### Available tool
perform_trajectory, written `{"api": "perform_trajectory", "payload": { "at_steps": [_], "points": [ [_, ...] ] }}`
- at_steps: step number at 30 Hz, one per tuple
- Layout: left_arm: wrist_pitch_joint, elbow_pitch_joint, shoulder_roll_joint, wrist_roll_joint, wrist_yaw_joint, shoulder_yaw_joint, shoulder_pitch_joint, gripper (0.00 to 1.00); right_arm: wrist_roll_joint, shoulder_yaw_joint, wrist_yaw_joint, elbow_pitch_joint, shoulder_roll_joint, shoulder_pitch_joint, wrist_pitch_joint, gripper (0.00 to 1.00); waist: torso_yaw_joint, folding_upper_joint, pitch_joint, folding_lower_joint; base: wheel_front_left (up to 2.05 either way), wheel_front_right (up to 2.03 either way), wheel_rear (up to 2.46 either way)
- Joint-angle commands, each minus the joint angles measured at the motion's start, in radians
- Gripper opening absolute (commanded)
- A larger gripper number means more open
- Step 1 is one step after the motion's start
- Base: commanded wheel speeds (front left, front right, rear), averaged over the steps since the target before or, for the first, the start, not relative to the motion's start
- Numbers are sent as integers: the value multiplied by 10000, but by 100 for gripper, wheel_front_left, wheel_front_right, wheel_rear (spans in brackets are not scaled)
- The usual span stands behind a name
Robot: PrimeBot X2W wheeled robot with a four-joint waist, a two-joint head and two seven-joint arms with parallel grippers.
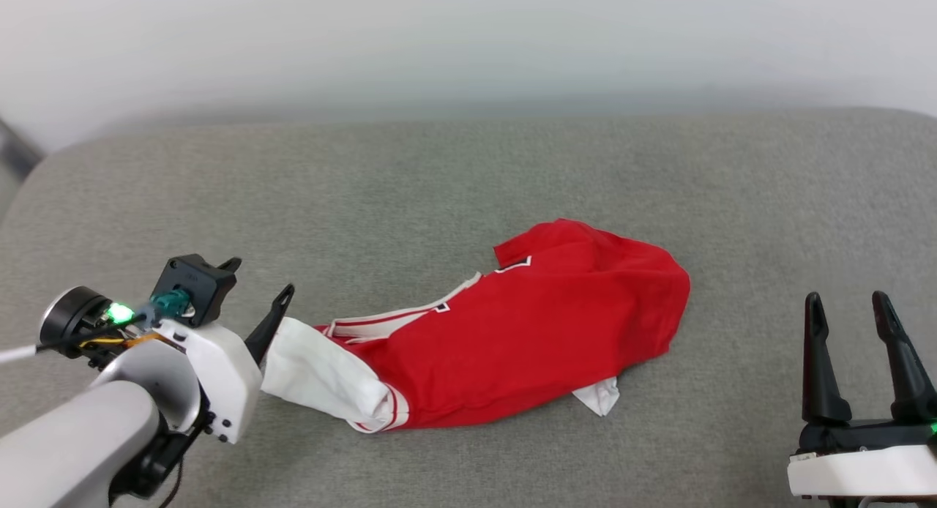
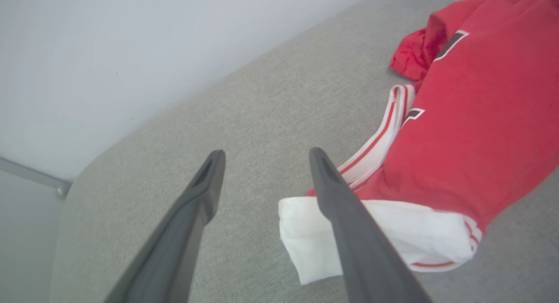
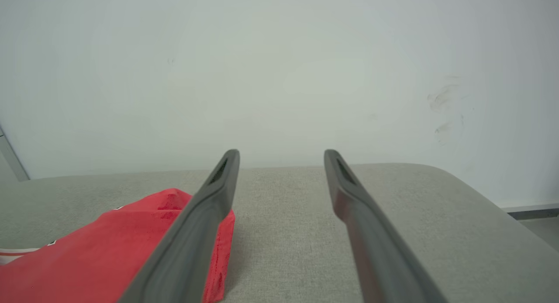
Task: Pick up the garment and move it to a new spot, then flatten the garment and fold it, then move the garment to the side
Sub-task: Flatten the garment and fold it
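progress looks early: the garment (image 1: 527, 332) lies bunched and half rolled on the grey cushion (image 1: 439, 178), at the centre of the head view, and neither claw grips it. whether this is already its new spot cannot be told. flattening, folding and the move to the side all look not yet done, since the red body is humped and a white sleeve (image 1: 322, 376) lies doubled over at its lower-left end.

the left gripper (image 1: 258, 277), at the lower left of the head view, has its jaws spread with nothing between them. in the left wrist view the sleeve sits just behind one finger, and contact there cannot be judged. the right gripper (image 1: 845, 299), at the lower right, is well apart from the cloth, with its jaws spread and empty.

the chest print is mostly folded out of sight, with only slivers of black, white-edged marking showing near the striped trim (image 1: 395, 321). a white scrap (image 1: 599, 397) peeks from under the lower edge, second sleeve or lining unclear. the left gripper's far finger is partly behind its wrist housing, and the right gripper's base is cut off by the bottom edge
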Motion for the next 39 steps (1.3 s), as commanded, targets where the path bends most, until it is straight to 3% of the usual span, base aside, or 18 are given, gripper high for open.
{"api": "perform_trajectory", "payload": {
  "at_steps": [1, 11, 17, 21, 30, 35, 39],
  "points": [
    [-262, -202, -16, 111, 248, 104, 187, 100, -156, -58, -5, -80, 16, -10, -20, 100, 261, 0, -293, 1, 0, 0, 0],
    [-2784, -1147, -739, 653, 3233, 1188, 1632, 100, -1435, -134, -7, -179, -17, -1646, -18, 100, 629, 0, -427, 1, 0, 0, 0],
    [-2960, -1318, -1613, 1692, 3781, 2934, 2816, 100, -1404, 1124, -8, 981, -1551, -3345, -18, 100, 847, 0, -177, 1, 0, 0, 0],
    [-2953, -1665, -2330, 2769, 3903, 4183, 3699, 100, -778, 2501, -7, 1941, -2768, -4661, 1017, 100, 1070, 0, 78, 1, 0, 0, 0],
    [-2947, -1895, -3965, 4657, 3503, 6142, 5069, 100, 3002, 7068, -8, 2544, -5503, -7691, 6241, 100, 1554, 0, 888, 1, 0, 0, 0],
    [-2948, -1646, -4914, 5341, 2940, 6911, 5416, 100, 5027, 9367, -8, 2619, -6374, -9454, 9095, 100, 1789, 0, 1454, 1, 0, 0, 0],
    [-2948, -1575, -5608, 5904, 2405, 7415, 5386, 100, 5951, 10594, -8, 3099, -6583, -10553, 10534, 100, 2023, 0, 1975, 1, 0, 0, 0]
  ]
}}
